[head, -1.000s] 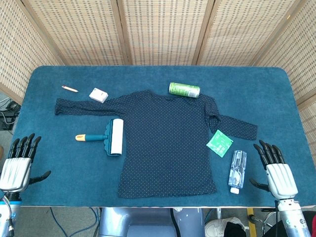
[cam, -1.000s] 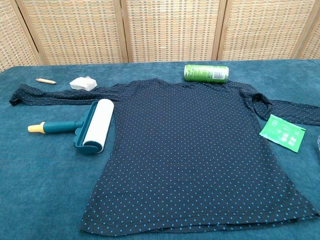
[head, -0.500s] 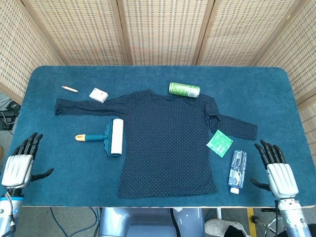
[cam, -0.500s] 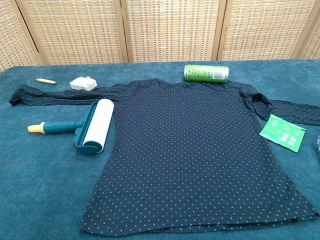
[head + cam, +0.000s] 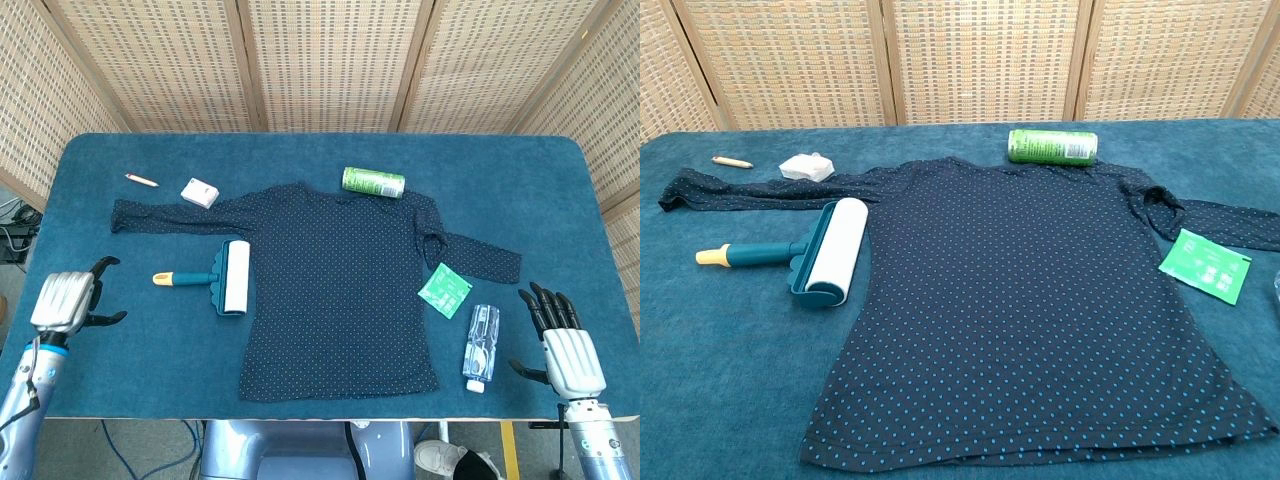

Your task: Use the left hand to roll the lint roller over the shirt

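Now: lint roller right of left robot hand | apart | hand empty, fingers spread

Both views are evenly and brightly lit, seemingly from overhead; only faint, soft shadows are cast on the table. No glare is seen, apart from a slight sheen on the green can. Focus is kept sharp throughout, with little edge distortion noticed.
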